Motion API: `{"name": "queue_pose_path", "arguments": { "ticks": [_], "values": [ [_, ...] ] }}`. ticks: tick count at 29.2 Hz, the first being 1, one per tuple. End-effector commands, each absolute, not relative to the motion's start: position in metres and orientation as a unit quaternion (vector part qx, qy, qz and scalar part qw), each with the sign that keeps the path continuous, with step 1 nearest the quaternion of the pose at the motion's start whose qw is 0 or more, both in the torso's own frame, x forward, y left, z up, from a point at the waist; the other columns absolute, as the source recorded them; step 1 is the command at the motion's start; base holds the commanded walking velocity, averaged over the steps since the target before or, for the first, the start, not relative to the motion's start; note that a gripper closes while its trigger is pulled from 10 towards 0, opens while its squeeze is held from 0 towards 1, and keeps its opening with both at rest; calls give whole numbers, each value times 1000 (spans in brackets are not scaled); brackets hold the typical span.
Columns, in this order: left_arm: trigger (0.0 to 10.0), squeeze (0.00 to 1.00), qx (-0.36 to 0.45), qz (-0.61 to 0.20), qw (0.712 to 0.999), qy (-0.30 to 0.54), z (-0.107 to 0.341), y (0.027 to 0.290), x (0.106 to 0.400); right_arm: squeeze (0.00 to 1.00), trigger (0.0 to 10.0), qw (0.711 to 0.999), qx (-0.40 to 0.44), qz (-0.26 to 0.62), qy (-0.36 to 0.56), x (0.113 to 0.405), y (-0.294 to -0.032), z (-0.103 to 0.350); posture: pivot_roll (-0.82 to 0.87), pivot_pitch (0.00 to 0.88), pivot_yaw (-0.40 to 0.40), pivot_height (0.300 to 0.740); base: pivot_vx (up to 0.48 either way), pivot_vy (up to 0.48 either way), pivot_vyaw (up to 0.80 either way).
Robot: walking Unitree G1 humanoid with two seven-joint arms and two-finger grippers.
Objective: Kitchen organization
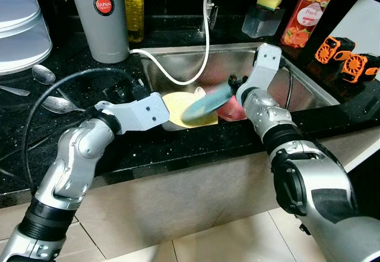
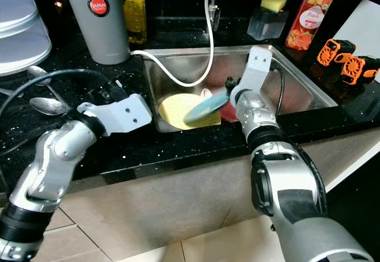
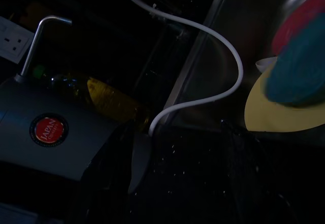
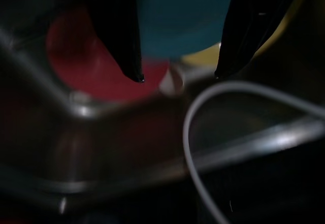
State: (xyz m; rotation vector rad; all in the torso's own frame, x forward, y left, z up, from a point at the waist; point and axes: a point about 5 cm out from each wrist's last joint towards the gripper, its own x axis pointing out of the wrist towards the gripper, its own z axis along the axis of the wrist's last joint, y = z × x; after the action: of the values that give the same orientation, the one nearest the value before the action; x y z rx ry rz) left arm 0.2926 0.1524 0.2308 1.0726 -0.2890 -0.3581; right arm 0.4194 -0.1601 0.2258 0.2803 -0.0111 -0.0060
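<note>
Head view: I stand at a dark counter [image 1: 178, 146] with a steel sink [image 1: 309, 90] set into it.
Sink: holds 3 dishes, with a white hose [image 1: 205, 48] looping down into it.
Flask: a tall grey one [image 1: 98, 18] stands on the counter, just to the left of the sink.
Yellow plate: [image 1: 172, 106] lies flat in the sink, lowest of the 3.
Red plate: [image 1: 233, 110] sits beside the yellow plate, under my right wrist.
Teal plate: [image 1: 205, 104] is tilted above the yellow plate, blurred, over the sink's near side.
Right gripper: [image 4: 177, 74] is open by the teal plate's rim, its fingers wide apart.
Left gripper: [image 3: 172, 183] hovers over the counter at the sink's left edge; I cannot tell its fingers' state.
Handling: the teal plate looks stiff, light and probably wet, so slippery; I judge a deep hold on the rim safest.
</note>
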Motion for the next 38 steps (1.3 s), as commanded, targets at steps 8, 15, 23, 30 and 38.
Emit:
{"name": "queue_pose_path", "arguments": {
  "ticks": [8, 15, 23, 30, 38],
  "values": [
    [10000, 0, 392, -95, 911, -84, 238, 173, 298, 0, 10000, 961, 210, 69, -165, 401, -178, 275, 213, 0, -84, 740, 0, 0, 0],
    [10000, 0, 175, 7, 983, -45, 237, 186, 288, 0, 10000, 956, 218, 100, -170, 386, -175, 261, 208, 14, -68, 740, 0, 0, 0],
    [10000, 0, 148, 113, 981, 54, 213, 204, 271, 0, 10000, 960, 223, 96, -139, 382, -177, 244, 221, 26, -67, 740, 0, 0, 0],
    [10000, 0, 62, 151, 980, 111, 197, 206, 265, 0, 10000, 957, 236, 113, -128, 381, -166, 243, 251, 34, -92, 740, 0, 0, 0],
    [10000, 0, 34, 146, 983, 106, 208, 208, 291, 0, 10000, 954, 243, 127, -123, 383, -156, 245, 250, 32, -107, 740, 0, 0, 0]
  ]
}}
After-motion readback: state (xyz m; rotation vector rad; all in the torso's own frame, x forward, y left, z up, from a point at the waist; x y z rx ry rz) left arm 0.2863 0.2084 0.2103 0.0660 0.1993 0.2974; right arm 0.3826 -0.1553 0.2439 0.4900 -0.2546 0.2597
